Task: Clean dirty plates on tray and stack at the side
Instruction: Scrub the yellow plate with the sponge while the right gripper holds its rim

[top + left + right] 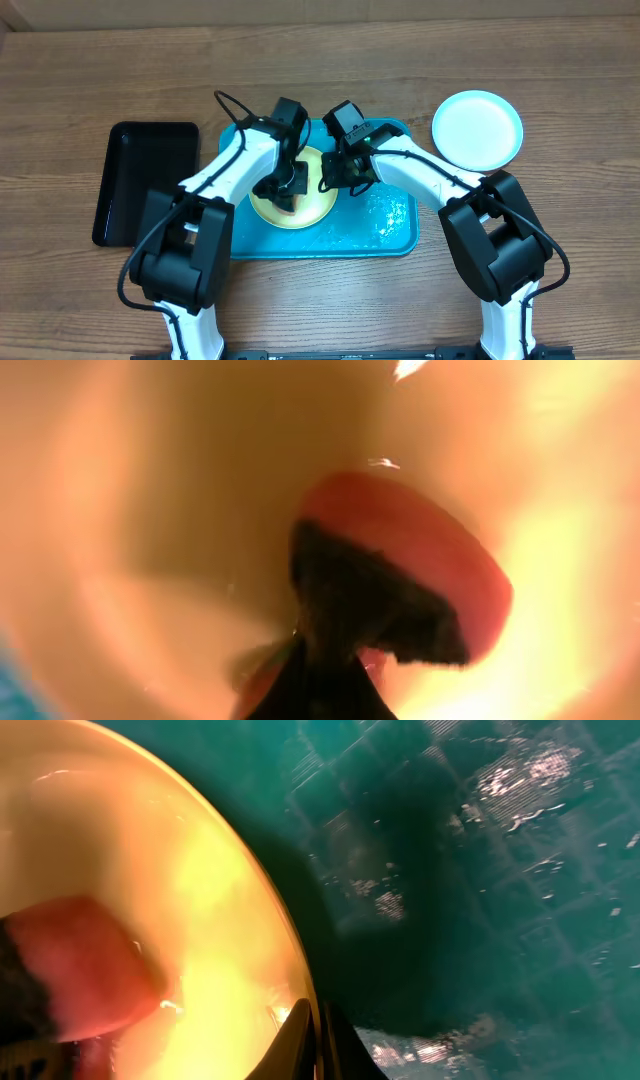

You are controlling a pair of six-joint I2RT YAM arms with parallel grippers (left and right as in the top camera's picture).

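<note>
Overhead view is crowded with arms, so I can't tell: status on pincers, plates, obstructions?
Left pincer shut on red sponge, on yellow-green plate. Right pincer shut on that plate's rim, in the tray. White plate set aside on table. Nothing blocking.

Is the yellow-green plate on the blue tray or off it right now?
On it: the yellow-green plate lies inside the tray rim, on the tray's floor.

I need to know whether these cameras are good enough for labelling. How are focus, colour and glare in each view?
Overhead: sharp and evenly lit, with glare only on the wet tray. Left wrist: badly out of focus, the yellow-green plate washed orange and the red pad smeared. Right wrist: plate surface blown out, speckled glare across the tray.
</note>
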